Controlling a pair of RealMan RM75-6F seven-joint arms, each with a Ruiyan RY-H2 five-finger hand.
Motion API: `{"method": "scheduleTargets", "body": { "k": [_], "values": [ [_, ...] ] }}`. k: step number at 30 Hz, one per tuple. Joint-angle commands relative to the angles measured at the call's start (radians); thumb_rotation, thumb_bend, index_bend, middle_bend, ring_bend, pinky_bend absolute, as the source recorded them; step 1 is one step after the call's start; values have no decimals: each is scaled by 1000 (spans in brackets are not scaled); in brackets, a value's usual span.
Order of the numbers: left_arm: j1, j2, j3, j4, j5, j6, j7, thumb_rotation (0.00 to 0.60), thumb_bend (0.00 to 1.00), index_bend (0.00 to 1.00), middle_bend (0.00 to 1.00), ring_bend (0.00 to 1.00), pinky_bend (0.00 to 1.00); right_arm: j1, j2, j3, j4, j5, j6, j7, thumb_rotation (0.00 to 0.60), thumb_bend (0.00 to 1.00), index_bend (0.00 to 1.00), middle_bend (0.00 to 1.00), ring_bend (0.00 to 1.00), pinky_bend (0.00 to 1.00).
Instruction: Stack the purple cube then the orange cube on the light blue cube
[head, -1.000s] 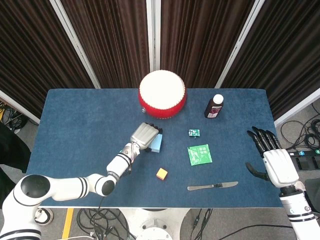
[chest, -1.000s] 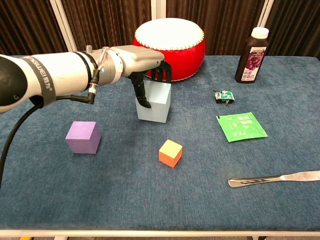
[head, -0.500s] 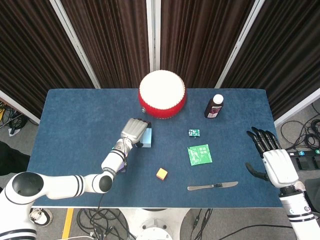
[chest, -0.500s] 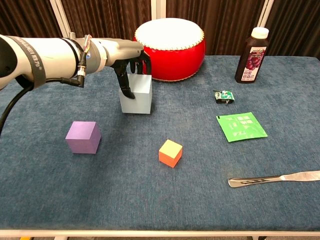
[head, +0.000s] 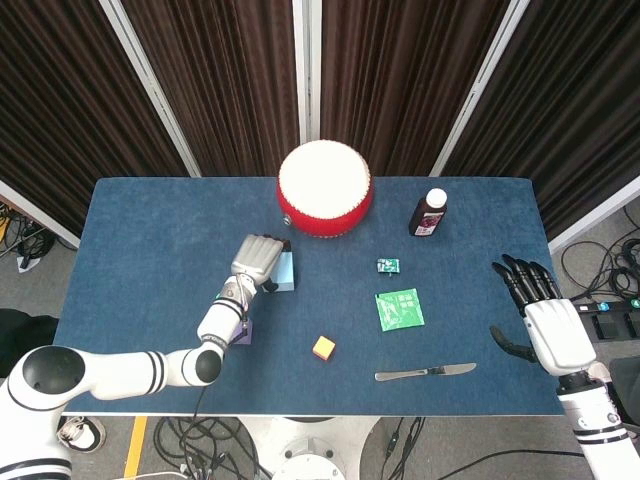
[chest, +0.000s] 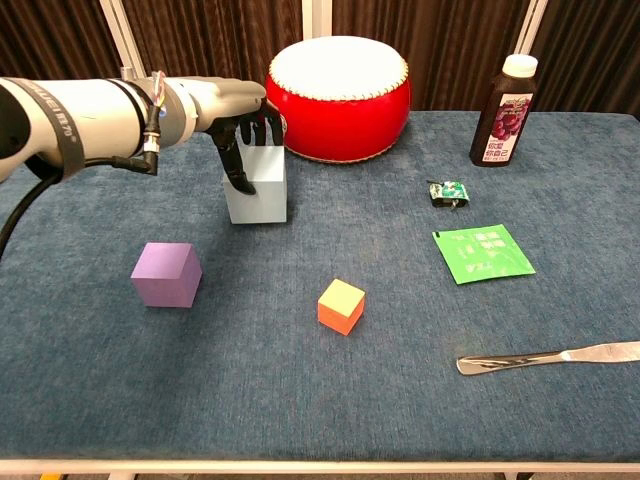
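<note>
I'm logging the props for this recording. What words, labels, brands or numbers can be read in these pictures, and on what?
Dark juice bottle with white cap: label with fruit picture, print too small to read.
Flat green sachet: white print, too blurred to read.
Small green-and-white packet: nothing legible.
White left robot forearm: dark lettering, too blurred to read.

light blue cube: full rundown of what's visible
The light blue cube is a plain, matte, pale blue block, the largest of the three cubes. It looks to rest flat and upright on the blue table, just left of the red drum. The left hand grips it from above, fingers over its top and thumb down its left face. Nothing is stacked on it.
</note>
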Motion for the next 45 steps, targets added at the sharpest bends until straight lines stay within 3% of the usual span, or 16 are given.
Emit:
{"method": "scheduleTargets", "body": {
  "k": [1,14,20,24,29,37,45],
  "values": [
    [5,3,1,-2,0,-1,-5,600,212,352,466,324,403,1,-1,0,-1,1,-1,-3,600,215,0,0,0,0],
    [19,2,12,2,10,-22,-24,600,193,309,413,314,390,1,1,3,-2,8,0,-1,600,215,0,0,0,0],
    [22,39,-4,-46,35,12,-25,600,181,266,375,292,371,1,3,5,-2,11,0,2,600,216,0,0,0,0],
    [24,112,-15,-147,7,79,21,600,173,266,373,292,370,1,4,3,-1,8,0,6,600,215,0,0,0,0],
    [63,233,-13,-349,-52,219,73,600,172,266,373,292,376,-1,8,1,0,2,3,16,600,215,0,0,0,0],
    [233,355,68,-648,-17,475,28,600,173,294,399,319,411,3,12,0,8,2,-9,41,600,216,0,0,0,0],
    [335,359,156,-789,112,588,29,600,173,301,401,319,413,5,12,-4,7,-5,-12,40,600,215,0,0,0,0]
  ]
}}
